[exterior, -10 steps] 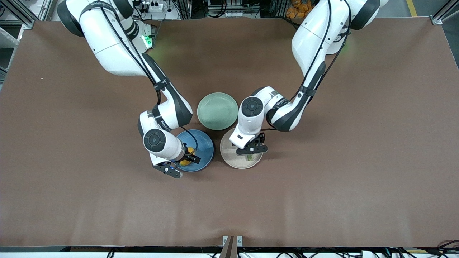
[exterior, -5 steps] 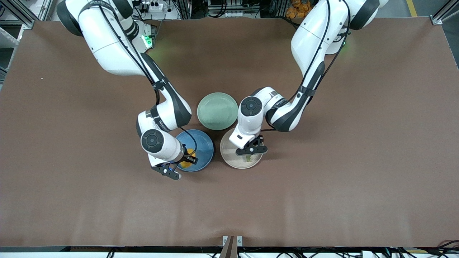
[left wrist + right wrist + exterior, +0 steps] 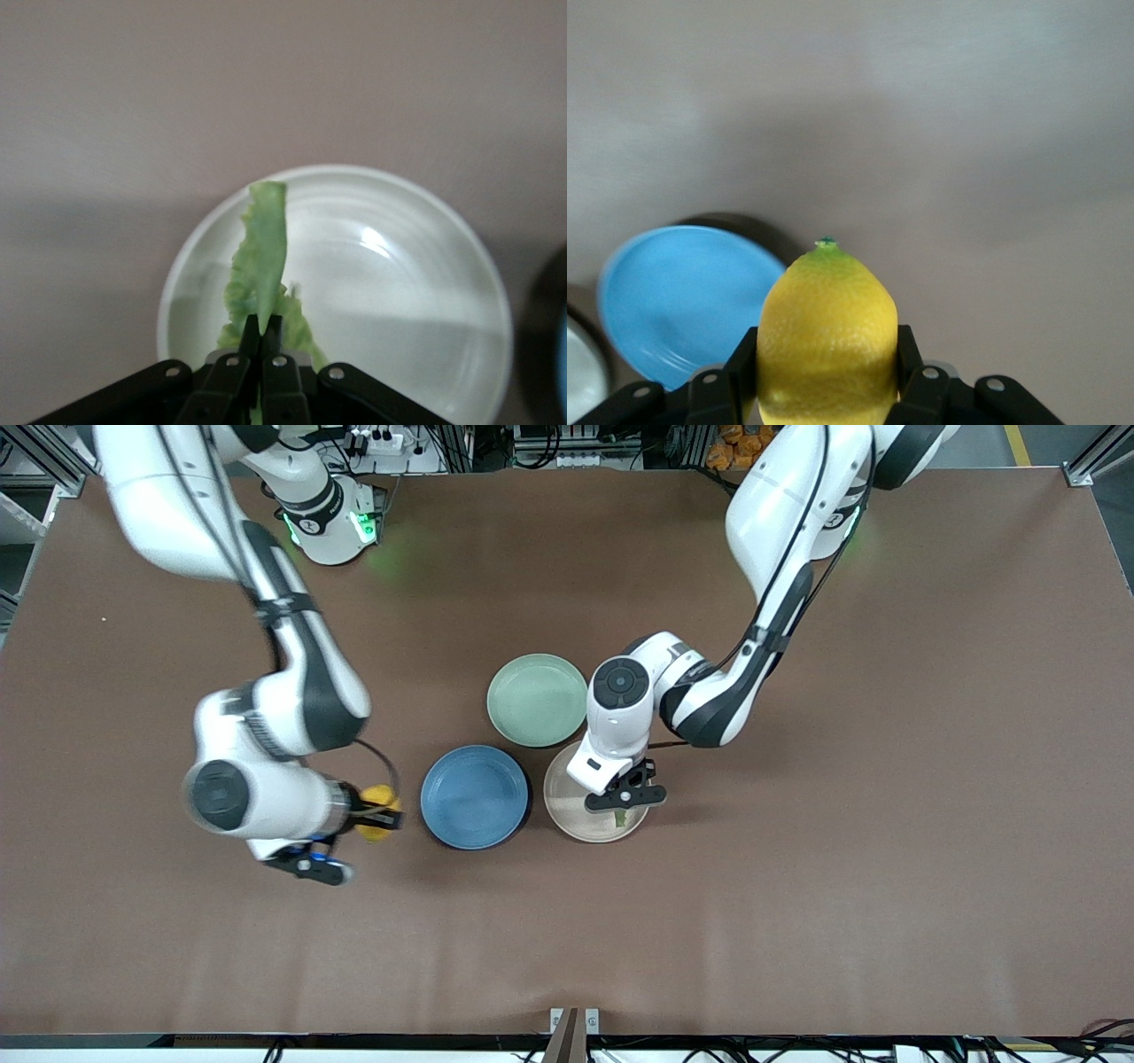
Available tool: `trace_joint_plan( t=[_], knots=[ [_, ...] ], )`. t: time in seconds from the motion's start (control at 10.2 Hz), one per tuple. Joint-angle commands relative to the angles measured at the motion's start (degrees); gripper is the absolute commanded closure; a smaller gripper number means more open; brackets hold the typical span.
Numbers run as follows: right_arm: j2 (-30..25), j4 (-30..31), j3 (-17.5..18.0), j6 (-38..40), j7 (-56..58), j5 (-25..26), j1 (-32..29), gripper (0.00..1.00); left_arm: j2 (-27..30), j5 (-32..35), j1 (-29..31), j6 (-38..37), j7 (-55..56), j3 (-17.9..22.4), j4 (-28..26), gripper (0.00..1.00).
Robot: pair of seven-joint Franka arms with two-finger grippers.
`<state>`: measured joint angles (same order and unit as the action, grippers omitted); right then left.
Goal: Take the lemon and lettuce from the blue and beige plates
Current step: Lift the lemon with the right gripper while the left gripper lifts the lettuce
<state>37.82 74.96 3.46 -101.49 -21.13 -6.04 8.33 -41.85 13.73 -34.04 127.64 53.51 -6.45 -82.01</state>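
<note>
My right gripper (image 3: 379, 813) is shut on the yellow lemon (image 3: 376, 824) and holds it in the air over bare table, beside the blue plate (image 3: 475, 797) toward the right arm's end. In the right wrist view the lemon (image 3: 827, 341) sits between the fingers, with the blue plate (image 3: 673, 301) to the left. My left gripper (image 3: 623, 808) is shut on the green lettuce leaf (image 3: 619, 816) just over the beige plate (image 3: 576, 815). In the left wrist view the lettuce (image 3: 263, 266) hangs from the closed fingers above the beige plate (image 3: 416, 283).
A light green plate (image 3: 538, 699) lies on the brown table farther from the front camera than the blue and beige plates, touching close to both. The left arm's elbow hangs beside it.
My right gripper has lifted the lemon off the blue plate and carried it toward the right arm's end of the table. The blue plate now shows bare. The left gripper has barely moved.
</note>
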Motion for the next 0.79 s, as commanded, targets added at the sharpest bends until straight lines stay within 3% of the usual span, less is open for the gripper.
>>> trace_joint_plan(
  t=[0.0, 0.2, 0.39, 0.49, 0.69],
  knots=[
    [-1.7, 4.1, 0.1, 2.7, 15.9, -1.0, -8.0, 0.93, 10.0, 2.0, 3.1, -7.3, 0.6, 0.2, -2.0, 1.00],
    [-1.5, 7.6, -2.5, -0.8, 23.8, -1.0, -10.6, 0.91, 15.2, 0.6, 8.3, -13.3, -6.0, -0.5, -2.3, 1.00],
    [-1.6, 15.3, -2.5, -11.9, 24.2, -1.0, -11.4, 0.90, 18.5, 0.4, 12.4, -21.1, -18.4, -0.3, -2.5, 1.00],
    [-1.6, 16.2, -2.6, -13.5, 24.2, -1.0, -11.4, 0.89, 19.3, 0.4, 15.7, -23.5, -23.8, -0.5, -2.7, 1.00],
    [-1.0, 18.4, -2.6, -16.5, 24.2, -1.0, -11.0, 0.86, 19.0, 0.2, 21.3, -23.3, -31.2, -0.6, -6.0, 1.00]
  ],
)
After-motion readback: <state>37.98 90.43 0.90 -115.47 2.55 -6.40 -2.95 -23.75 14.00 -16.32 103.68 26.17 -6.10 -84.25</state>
